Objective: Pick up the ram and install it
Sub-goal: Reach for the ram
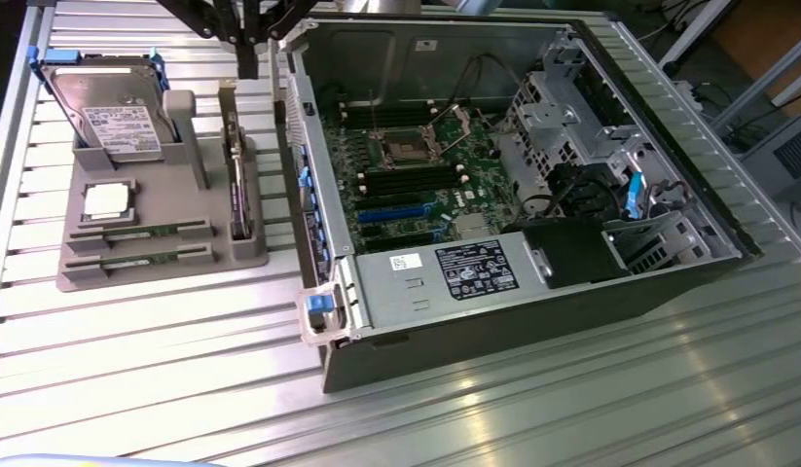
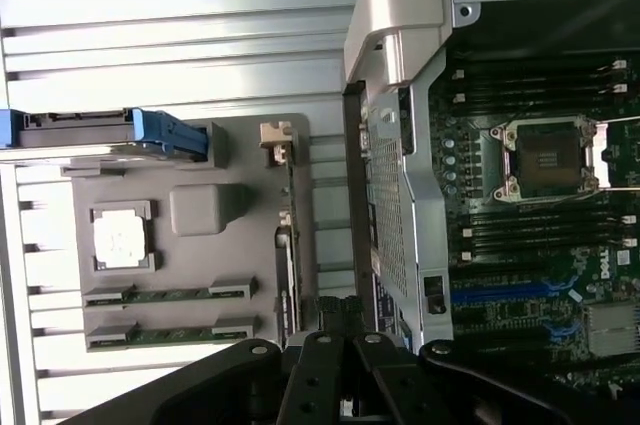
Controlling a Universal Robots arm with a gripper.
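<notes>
- Reaching for the ram (image 1: 237,180): it stands on edge in the grey holder (image 1: 179,274), at the exterior view's left.
- Jaws are closed and empty, above its far end.
- A grab needs them open, lined up.

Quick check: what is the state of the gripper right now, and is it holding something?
Gripper: closed, holding nothing.
</notes>
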